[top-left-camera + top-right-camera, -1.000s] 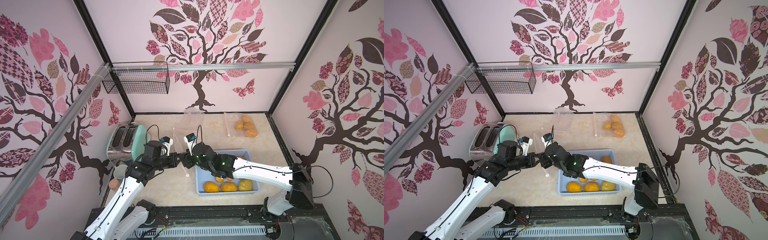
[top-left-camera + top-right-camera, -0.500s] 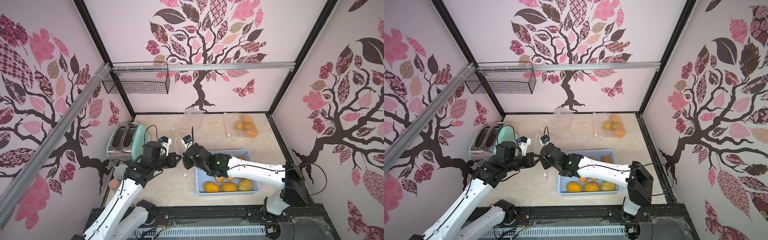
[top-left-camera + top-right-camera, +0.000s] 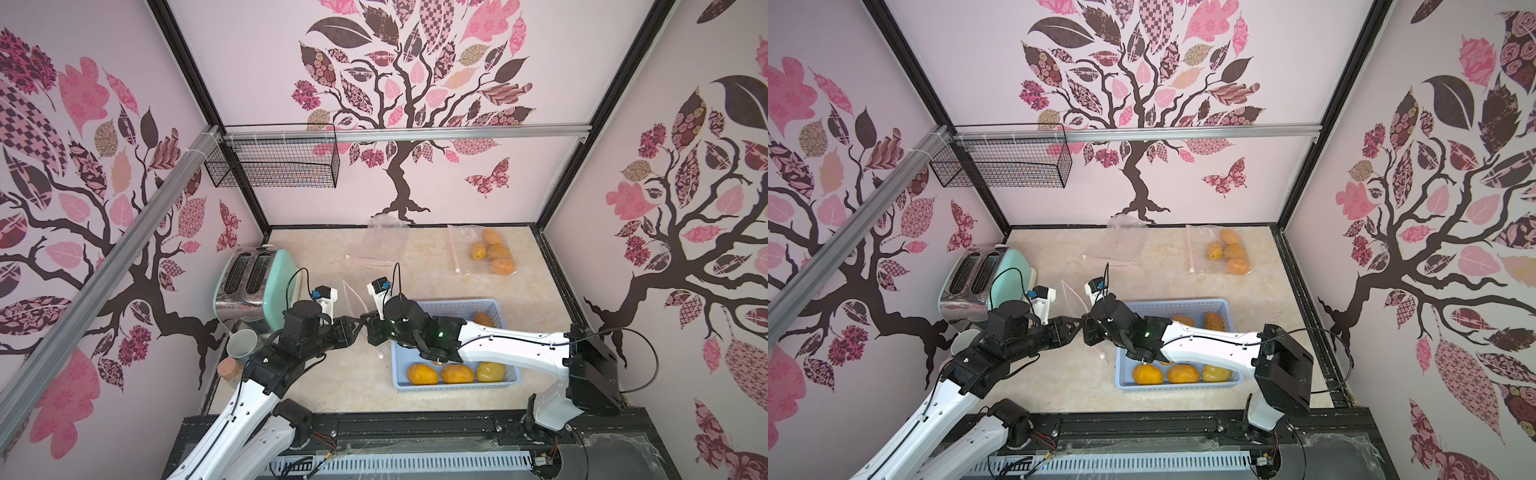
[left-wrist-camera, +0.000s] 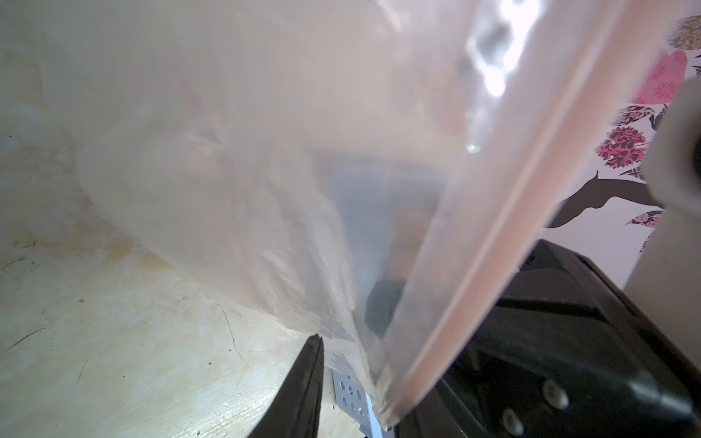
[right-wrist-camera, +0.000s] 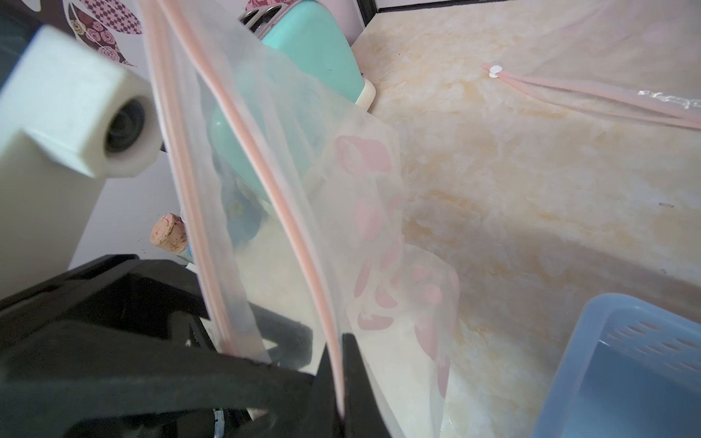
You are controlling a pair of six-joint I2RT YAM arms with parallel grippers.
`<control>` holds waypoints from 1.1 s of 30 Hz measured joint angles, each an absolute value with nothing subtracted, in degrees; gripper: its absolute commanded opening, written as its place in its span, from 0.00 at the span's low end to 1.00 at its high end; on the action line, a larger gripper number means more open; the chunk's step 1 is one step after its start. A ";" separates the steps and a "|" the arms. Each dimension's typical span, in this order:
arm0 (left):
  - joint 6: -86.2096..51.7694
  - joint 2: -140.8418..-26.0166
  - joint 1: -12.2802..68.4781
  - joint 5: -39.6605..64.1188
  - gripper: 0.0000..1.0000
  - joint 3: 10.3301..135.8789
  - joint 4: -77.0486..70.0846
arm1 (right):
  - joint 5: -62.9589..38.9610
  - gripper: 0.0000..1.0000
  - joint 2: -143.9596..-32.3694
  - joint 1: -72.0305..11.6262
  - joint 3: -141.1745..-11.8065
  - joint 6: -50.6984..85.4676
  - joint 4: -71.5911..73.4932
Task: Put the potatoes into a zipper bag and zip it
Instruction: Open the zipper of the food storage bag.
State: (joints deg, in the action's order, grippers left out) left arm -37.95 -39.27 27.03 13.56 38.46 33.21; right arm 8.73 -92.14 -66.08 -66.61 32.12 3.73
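The right claw point(image 5: 337, 356) is clamped tight on the pink zip strip of a clear zipper bag point(image 3: 353, 296). The bag hangs over the counter point(image 3: 332, 382), just left of the blue basket point(image 3: 457, 385). The left claw point(image 3: 354, 323) meets the right one tip to tip at the same bag edge. One of its fingers point(image 4: 305, 379) shows beside the plastic, but I cannot tell whether it grips. The potatoes point(image 3: 457, 373) lie in the basket at the near right, three along its near wall. Four more sit in a second bag point(image 3: 461, 249) at the far right.
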 measured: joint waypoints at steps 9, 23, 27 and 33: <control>-42.22 -37.06 27.42 9.87 0.18 33.26 29.19 | 7.09 0.00 -91.61 -66.37 -65.91 34.83 7.16; -41.19 -34.02 27.44 7.05 0.00 35.66 36.01 | 6.96 0.40 -89.67 -66.37 -65.19 34.61 6.55; -38.35 -36.40 27.49 3.05 0.00 44.60 45.39 | 7.05 0.69 -85.62 -66.37 -63.46 32.23 4.99; -33.71 -41.21 27.49 -3.22 0.00 58.54 58.43 | 7.14 0.79 -76.64 -66.37 -60.86 27.24 2.59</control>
